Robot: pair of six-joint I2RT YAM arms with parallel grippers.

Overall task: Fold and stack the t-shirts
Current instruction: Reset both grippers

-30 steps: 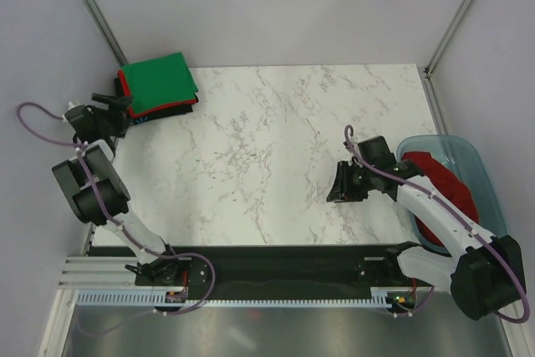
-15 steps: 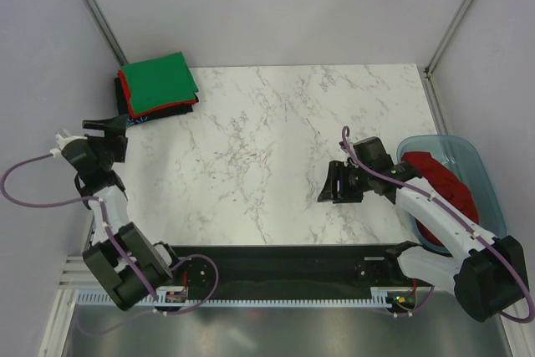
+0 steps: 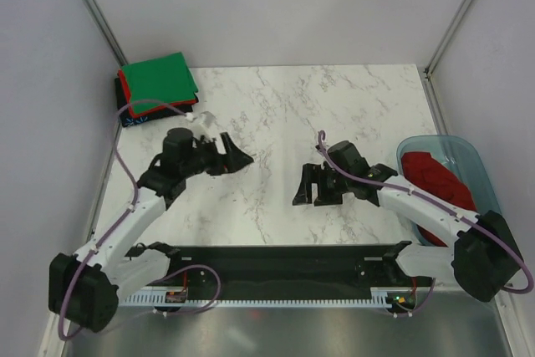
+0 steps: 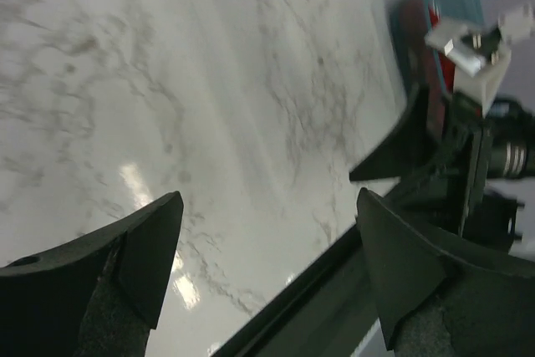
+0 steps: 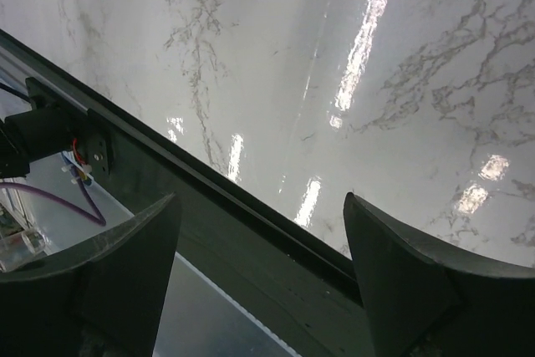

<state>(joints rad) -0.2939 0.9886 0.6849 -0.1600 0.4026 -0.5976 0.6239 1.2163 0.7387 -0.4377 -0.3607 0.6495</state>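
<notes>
Top external view is showing the red t-shirt (image 3: 435, 180) lying in the tub (image 3: 468, 150) at the right edge of the desk (image 3: 334, 106), behind the right arm (image 3: 418, 202), whose spread, empty jaws are pointing away from it, while the left arm (image 3: 138, 211), jaws also spread, is hanging well apart

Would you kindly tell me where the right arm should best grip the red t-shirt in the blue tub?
Probably pinch a bunched fold on top of the red t-shirt, coming straight down with the open right gripper: it lies heaped, and the blue tub walls it in against a sideways approach.
</notes>
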